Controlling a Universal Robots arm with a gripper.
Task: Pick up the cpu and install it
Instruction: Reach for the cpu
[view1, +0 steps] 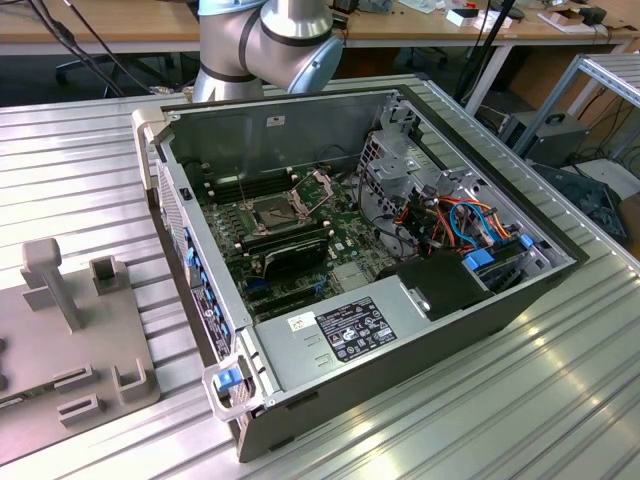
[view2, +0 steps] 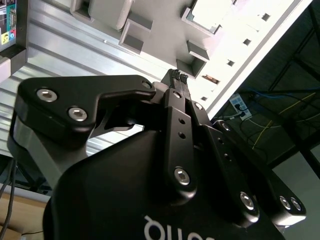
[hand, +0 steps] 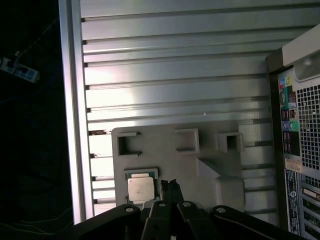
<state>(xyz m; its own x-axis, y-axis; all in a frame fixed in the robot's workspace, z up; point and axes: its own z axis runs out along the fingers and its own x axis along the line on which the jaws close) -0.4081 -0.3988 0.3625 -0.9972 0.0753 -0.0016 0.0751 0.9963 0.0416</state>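
The cpu (hand: 141, 189) is a small silver square lying in a pocket of the grey fixture plate (hand: 210, 165). In the first wrist view my gripper (hand: 170, 185) hangs above that plate with its black fingertips pressed together, just beside the cpu and holding nothing. The second wrist view has the same shut gripper (view2: 177, 75) over the plate (view2: 165, 30). In the exterior view the open computer case (view1: 400, 330) lies on the table, and the motherboard's cpu socket (view1: 272, 212) sits uncovered with its retention frame (view1: 315, 182) lifted.
The fixture plate (view1: 90, 340) carries raised blocks and a post (view1: 52, 280), at the exterior view's left of the case. The ribbed aluminium table (view1: 560, 400) ends close beside the plate (hand: 72, 125). Cables, a drive cage and a power supply (view1: 350, 330) crowd the case.
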